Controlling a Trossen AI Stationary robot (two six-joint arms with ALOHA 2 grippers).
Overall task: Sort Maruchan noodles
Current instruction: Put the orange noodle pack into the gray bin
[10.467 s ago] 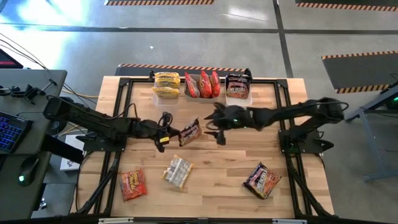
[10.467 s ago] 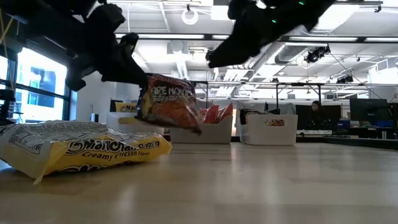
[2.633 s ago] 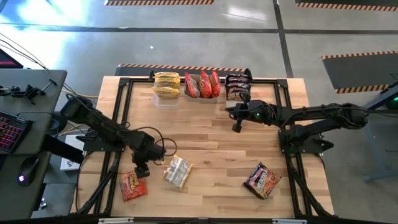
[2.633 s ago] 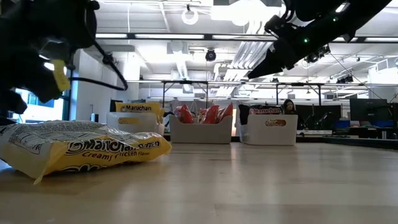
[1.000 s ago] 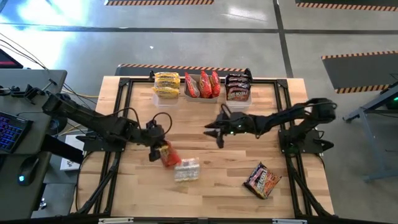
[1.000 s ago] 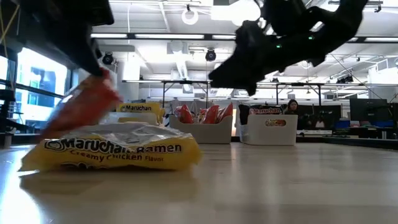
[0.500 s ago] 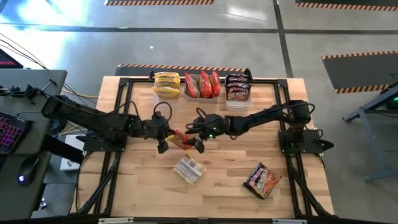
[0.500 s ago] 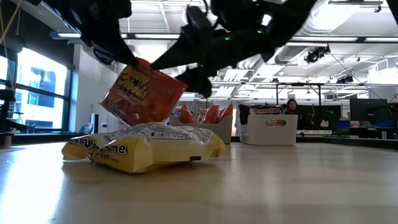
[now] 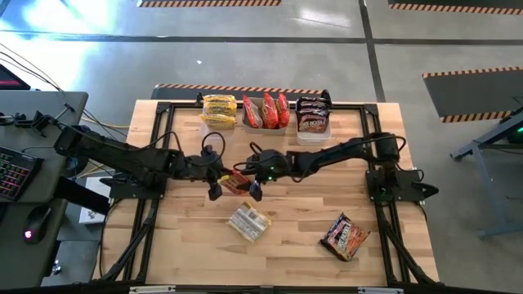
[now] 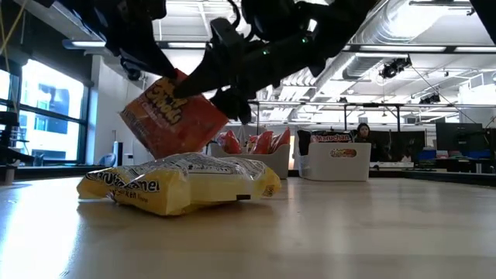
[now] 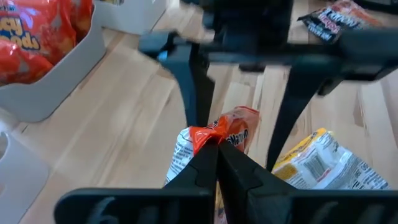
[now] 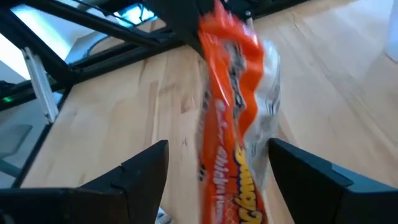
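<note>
Mid-table, the two arms meet over a red-orange Maruchan packet (image 9: 234,183) held clear of the wood. The left end effector (image 9: 217,184) is clamped on the packet's crimped end, fingers pressed together on the wrapper. The right end effector (image 9: 255,184) comes in from three o'clock with its fingers spread apart, one on each side of the packet's free end and not yet closed on it, as far as I can tell. The packet's long axis runs roughly nine to three, straight into the right arm's gap, so a handover looks like the step in hand.

A yellow Creamy Chicken packet (image 9: 248,220) lies on the bare wooden table (image 9: 294,229) toward six o'clock; a dark packet (image 9: 347,236) sits near four. At twelve, three bins (image 9: 265,126) hold yellow, red and dark packets. Beyond is an open workshop, where a person (image 10: 362,139) sits at a desk.
</note>
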